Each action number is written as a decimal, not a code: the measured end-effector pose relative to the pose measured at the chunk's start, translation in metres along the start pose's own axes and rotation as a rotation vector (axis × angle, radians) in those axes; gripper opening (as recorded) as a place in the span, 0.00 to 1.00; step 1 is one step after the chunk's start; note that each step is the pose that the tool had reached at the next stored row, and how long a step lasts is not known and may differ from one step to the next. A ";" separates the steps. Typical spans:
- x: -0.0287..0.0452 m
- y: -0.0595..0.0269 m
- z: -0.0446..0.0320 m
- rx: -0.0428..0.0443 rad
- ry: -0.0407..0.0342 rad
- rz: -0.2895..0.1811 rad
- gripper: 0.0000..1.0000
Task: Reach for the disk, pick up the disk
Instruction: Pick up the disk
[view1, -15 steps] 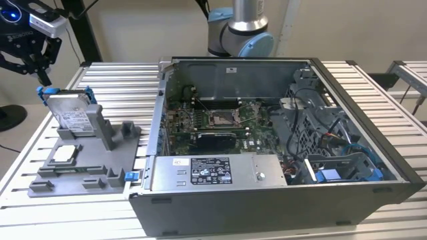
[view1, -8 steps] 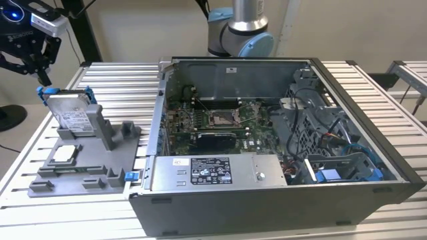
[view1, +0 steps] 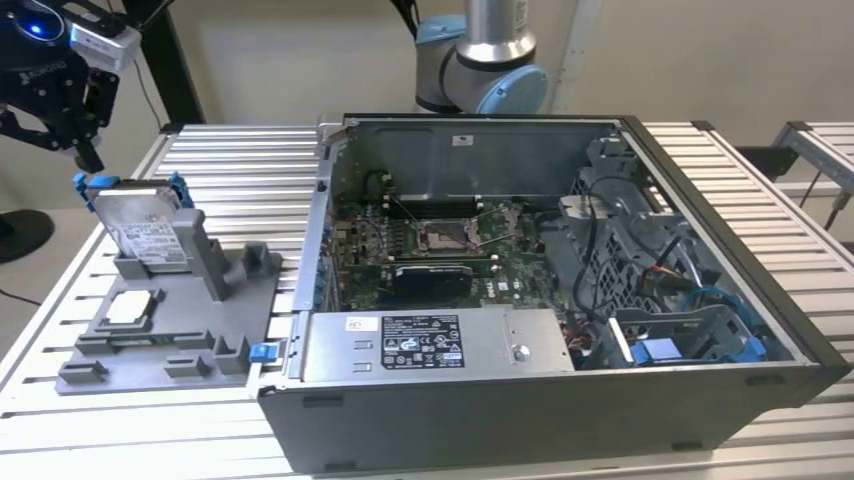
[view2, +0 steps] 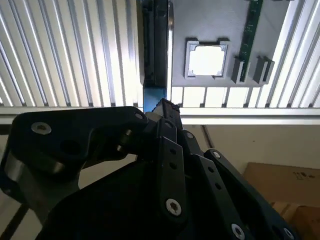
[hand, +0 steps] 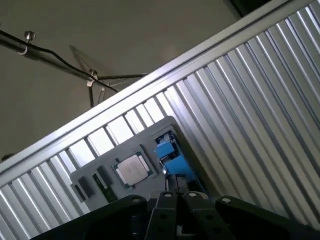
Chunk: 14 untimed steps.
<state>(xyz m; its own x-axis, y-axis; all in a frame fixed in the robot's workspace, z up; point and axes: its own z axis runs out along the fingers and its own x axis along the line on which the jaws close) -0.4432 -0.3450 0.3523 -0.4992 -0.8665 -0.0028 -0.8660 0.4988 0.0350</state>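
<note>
Where the grey fixture (view1: 200, 345) lies on the slatted table (view1: 227, 165), you have the disk (view1: 144, 232) standing upright on edge in the fixture's tall slot. It is at the end of the fixture farthest from the exterior camera, with its white label facing that camera. Its blue bracket (view1: 94, 184) shows at both upper corners.

Your gripper (view1: 74, 140) hangs tilted over that same end of the fixture, its black tip right at the bracket corner on the exterior view's left. You cannot tell whether it touches the plastic. In the second wrist view the gripper (view2: 162, 107) reaches to a blue tab at the end of the disk (view2: 155, 45), seen edge-on as a dark narrow bar. In the first wrist view the gripper (hand: 177, 196) sits just beside the blue part of the disk (hand: 174, 162). You cannot tell whether the jaws are released or clenched.

A small square chip (view1: 127, 308) lies flat in a recess of the fixture, nearer the exterior camera than the disk and apart from it. The open computer case (view1: 534, 420) stands just beside the fixture, on the exterior view's right.
</note>
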 end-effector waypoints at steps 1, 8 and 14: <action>0.0000 0.0000 0.0001 0.0000 0.0002 -0.018 0.00; 0.0000 0.0000 0.0014 0.0002 0.0016 -0.144 0.00; 0.0000 -0.0001 0.0022 -0.0005 0.0040 -0.232 0.00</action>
<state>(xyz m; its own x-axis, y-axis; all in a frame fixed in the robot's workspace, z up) -0.4432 -0.3449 0.3501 -0.2865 -0.9580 -0.0069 -0.9576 0.2861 0.0344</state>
